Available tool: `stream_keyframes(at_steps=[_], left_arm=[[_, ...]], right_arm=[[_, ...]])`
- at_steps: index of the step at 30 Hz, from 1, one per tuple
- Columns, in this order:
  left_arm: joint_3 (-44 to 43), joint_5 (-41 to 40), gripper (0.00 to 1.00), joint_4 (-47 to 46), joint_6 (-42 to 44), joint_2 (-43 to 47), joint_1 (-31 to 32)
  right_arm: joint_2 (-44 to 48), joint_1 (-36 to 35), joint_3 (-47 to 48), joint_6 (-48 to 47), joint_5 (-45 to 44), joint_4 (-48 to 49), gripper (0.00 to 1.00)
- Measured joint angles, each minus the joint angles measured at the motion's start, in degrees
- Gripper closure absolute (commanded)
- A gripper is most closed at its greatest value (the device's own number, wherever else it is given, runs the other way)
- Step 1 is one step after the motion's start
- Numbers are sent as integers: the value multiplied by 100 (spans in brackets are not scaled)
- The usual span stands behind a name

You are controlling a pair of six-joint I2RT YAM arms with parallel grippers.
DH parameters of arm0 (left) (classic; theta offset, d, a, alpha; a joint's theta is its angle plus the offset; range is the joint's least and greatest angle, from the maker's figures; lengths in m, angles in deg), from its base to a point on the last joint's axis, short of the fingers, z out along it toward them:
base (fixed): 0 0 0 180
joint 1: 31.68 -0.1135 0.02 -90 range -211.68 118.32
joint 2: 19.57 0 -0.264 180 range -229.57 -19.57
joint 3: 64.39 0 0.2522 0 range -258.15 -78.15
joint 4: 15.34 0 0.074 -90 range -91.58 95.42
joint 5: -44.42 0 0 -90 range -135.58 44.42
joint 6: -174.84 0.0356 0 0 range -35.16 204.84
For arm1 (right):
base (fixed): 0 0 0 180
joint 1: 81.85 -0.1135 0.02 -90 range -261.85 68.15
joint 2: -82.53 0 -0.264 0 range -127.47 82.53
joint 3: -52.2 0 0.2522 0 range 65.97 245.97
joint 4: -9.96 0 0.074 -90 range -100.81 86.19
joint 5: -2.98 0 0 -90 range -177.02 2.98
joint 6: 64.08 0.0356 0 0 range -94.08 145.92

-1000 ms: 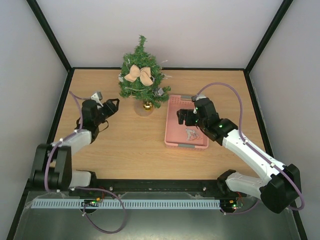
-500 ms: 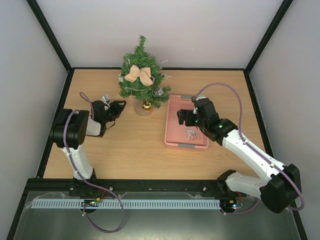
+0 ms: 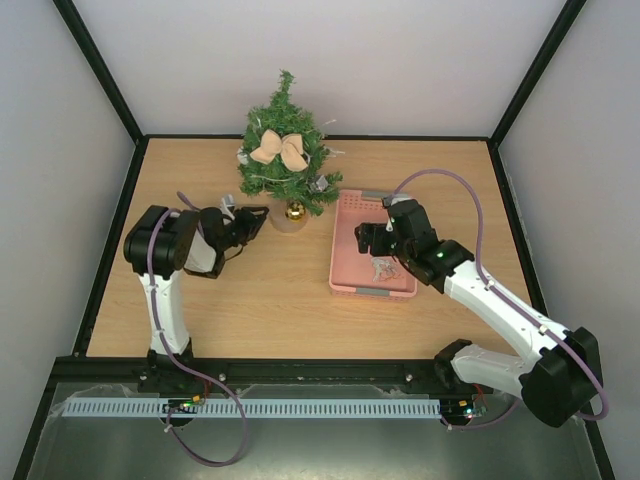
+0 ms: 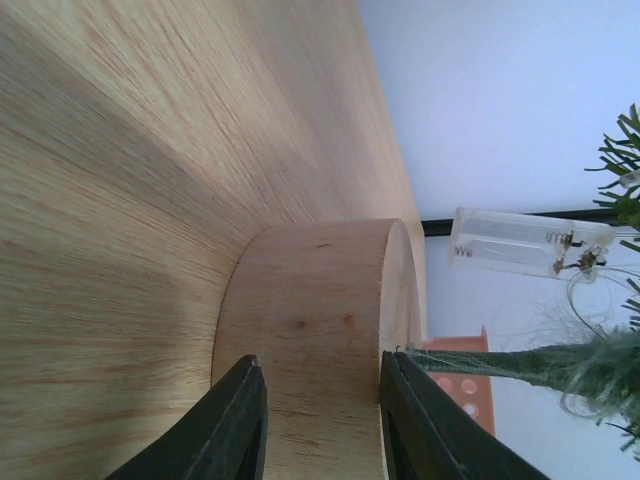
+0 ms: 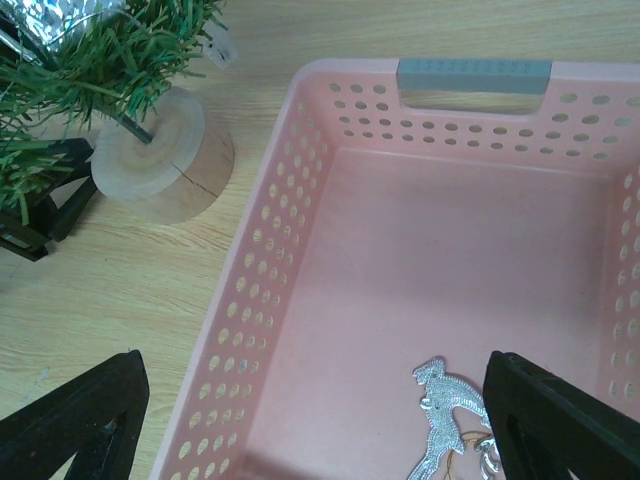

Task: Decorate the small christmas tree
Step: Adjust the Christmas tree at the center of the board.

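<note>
The small christmas tree (image 3: 283, 160) appeared light and springy; its stiff wooden base (image 4: 310, 340) offered the best hold. Left gripper (image 4: 320, 368) and right gripper (image 5: 312, 372) both gaped.

Pink perforated rectangular plastic basket (image 3: 336, 252) flat on light wood-grain tabletop (image 3: 280, 310). Silver glittery ornament (image 5: 445, 420) lying on basket floor. Grey ridged handle strip (image 5: 474, 72) set in basket rim at short end opposite ornament. White walls (image 3: 400, 60) with black corner struts (image 3: 528, 72) beyond basket's far end.
</note>
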State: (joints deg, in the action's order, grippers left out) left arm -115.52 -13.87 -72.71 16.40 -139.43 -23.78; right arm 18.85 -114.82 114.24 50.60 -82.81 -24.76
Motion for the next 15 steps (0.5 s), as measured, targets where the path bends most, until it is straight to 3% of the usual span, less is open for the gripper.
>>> stream_keyframes(at_steps=[15], left_arm=[[13, -44, 74, -160, -39, -37, 577]], right_arm=[[289, 0, -199, 26, -11, 11, 17]])
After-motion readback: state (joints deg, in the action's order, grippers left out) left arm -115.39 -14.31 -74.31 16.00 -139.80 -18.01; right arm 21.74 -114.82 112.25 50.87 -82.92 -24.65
